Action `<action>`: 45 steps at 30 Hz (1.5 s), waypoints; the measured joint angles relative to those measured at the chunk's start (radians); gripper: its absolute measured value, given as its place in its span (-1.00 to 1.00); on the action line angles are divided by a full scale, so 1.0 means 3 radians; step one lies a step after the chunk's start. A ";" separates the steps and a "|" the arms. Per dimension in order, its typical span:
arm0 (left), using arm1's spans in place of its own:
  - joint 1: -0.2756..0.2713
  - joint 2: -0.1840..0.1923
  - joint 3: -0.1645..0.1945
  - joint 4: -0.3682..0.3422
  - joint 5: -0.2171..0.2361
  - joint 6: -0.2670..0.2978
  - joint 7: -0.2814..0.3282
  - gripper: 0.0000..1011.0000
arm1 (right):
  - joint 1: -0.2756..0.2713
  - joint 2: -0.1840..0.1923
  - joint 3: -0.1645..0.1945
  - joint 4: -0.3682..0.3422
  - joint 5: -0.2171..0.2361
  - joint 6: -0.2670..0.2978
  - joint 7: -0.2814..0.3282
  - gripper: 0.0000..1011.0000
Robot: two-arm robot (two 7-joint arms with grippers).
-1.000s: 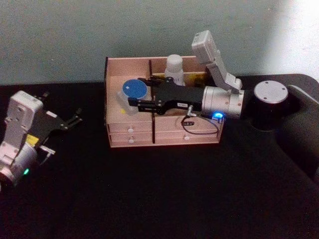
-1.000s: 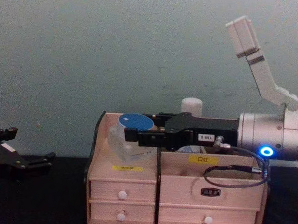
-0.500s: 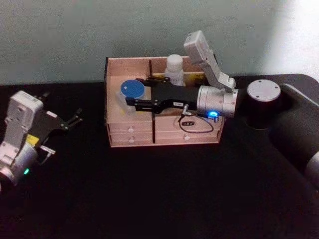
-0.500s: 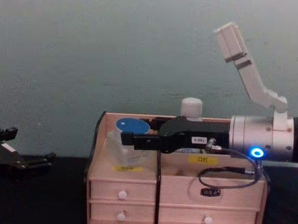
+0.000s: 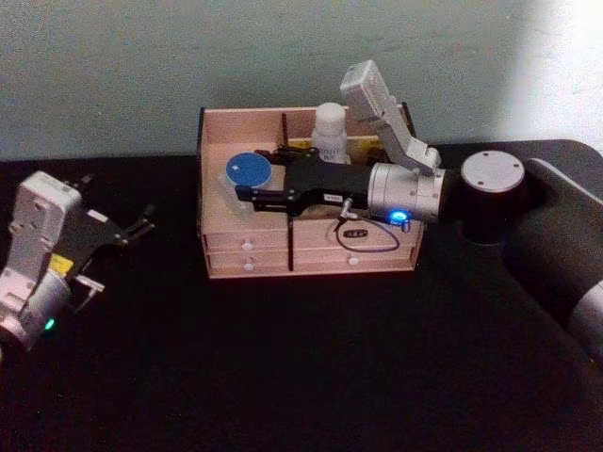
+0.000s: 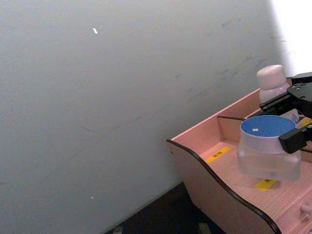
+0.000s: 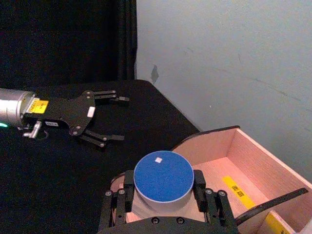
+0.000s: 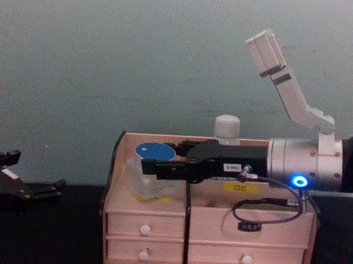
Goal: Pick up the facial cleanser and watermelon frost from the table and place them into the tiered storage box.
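Note:
The watermelon frost (image 5: 247, 171), a clear jar with a flat blue lid, hangs low over the left front compartment of the tiered storage box (image 5: 311, 259). My right gripper (image 5: 256, 177) is shut on it, reaching in from the right, one finger on each side (image 7: 117, 204). From the side the jar (image 8: 146, 169) leans a little; I cannot tell whether it touches the compartment floor. The facial cleanser (image 5: 330, 127) stands upright in a back compartment, its white cap (image 8: 226, 126) rising above the box. My left gripper (image 5: 118, 202) stays open and empty over the table at the left.
The pinkish box (image 8: 207, 228) stands at the back of the black table against a pale wall, with knobbed drawers at its front. A dark divider (image 5: 287, 226) splits left from right. Bare black tabletop (image 5: 283, 367) spreads in front.
My right gripper has sunk slightly with the jar, bringing it lower into the left compartment. The wrist has turned a little. The left arm has not moved.

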 joint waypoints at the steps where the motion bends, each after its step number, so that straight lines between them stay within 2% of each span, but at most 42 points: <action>1: 0.0000 0.0000 0.0000 0.0000 0.0000 0.0000 0.0000 0.98 | 0.0000 -0.0001 0.0006 -0.0001 -0.0006 0.0011 -0.0002 0.44; 20: 0.0000 0.0000 0.0000 0.0000 0.0000 0.0000 0.0000 0.98 | 0.0022 -0.0036 0.0036 0.0073 -0.0079 0.0093 0.0009 0.44; 45: 0.0000 0.0000 0.0000 0.0000 0.0000 0.0000 0.0000 0.98 | 0.0026 -0.0050 0.0062 0.0100 -0.0088 0.0107 -0.0001 0.44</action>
